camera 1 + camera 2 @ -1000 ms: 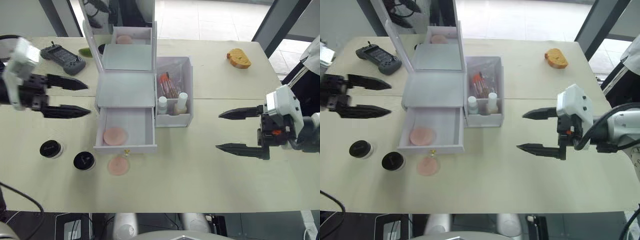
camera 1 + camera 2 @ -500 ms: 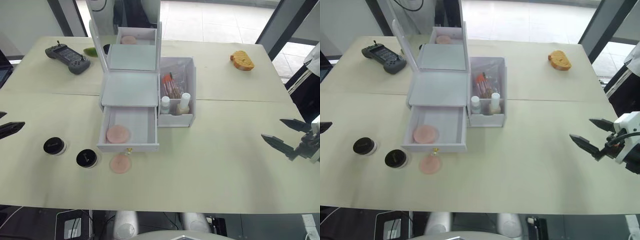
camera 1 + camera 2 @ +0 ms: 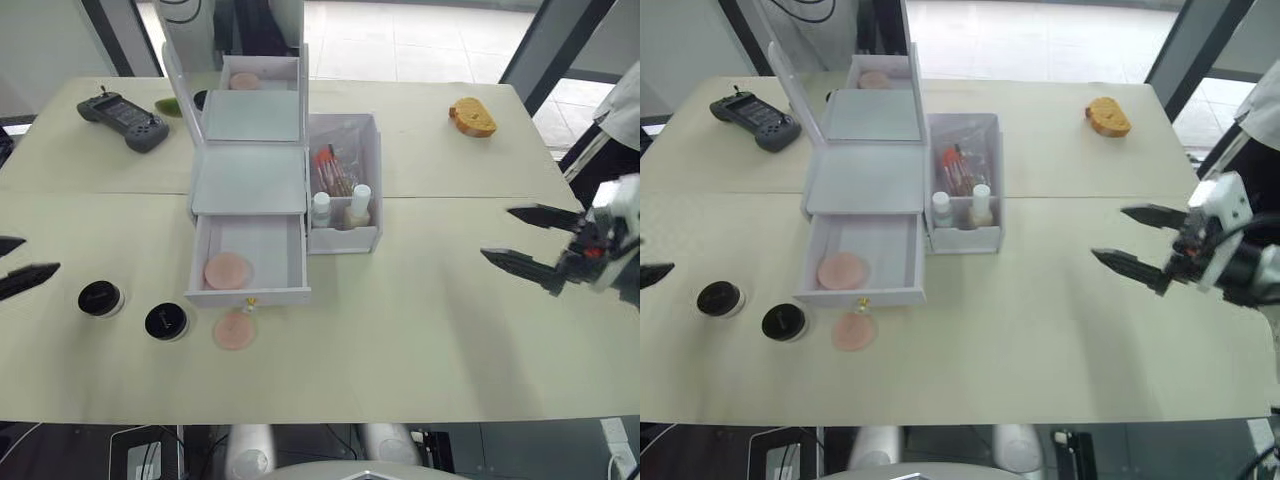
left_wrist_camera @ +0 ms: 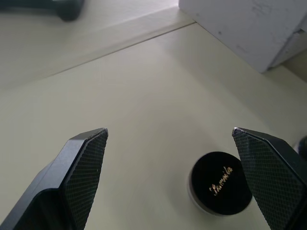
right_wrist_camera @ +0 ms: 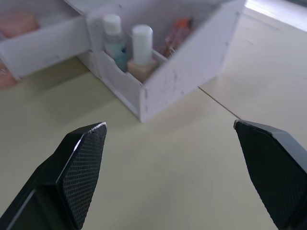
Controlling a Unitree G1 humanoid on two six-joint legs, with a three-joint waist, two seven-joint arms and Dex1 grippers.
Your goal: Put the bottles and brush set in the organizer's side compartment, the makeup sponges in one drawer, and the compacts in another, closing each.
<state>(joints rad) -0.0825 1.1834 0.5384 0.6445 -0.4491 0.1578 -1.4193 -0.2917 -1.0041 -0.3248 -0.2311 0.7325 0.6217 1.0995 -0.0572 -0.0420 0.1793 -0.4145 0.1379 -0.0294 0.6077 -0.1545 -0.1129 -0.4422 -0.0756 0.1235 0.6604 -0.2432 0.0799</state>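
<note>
The organizer (image 3: pixel 250 180) stands mid-worktop (image 3: pixel 420 340), its lower drawer (image 3: pixel 250 262) pulled open with 1 pink sponge (image 3: pixel 228 270) inside; the other sponge (image 3: pixel 235 330) lies on the worktop just in front. 2 bottles (image 3: pixel 340 208) and the brush set (image 3: pixel 335 170) sit in the side compartment (image 3: pixel 345 237), seen close in the right wrist view. 2 compacts (image 3: pixel 133 310) lie left of the drawer; the left wrist view shows gold lettering on 1 lid. The left tool (image 4: pixel 170 139) and right tool (image 3: pixel 520 238) both hover spread apart, empty.
</note>
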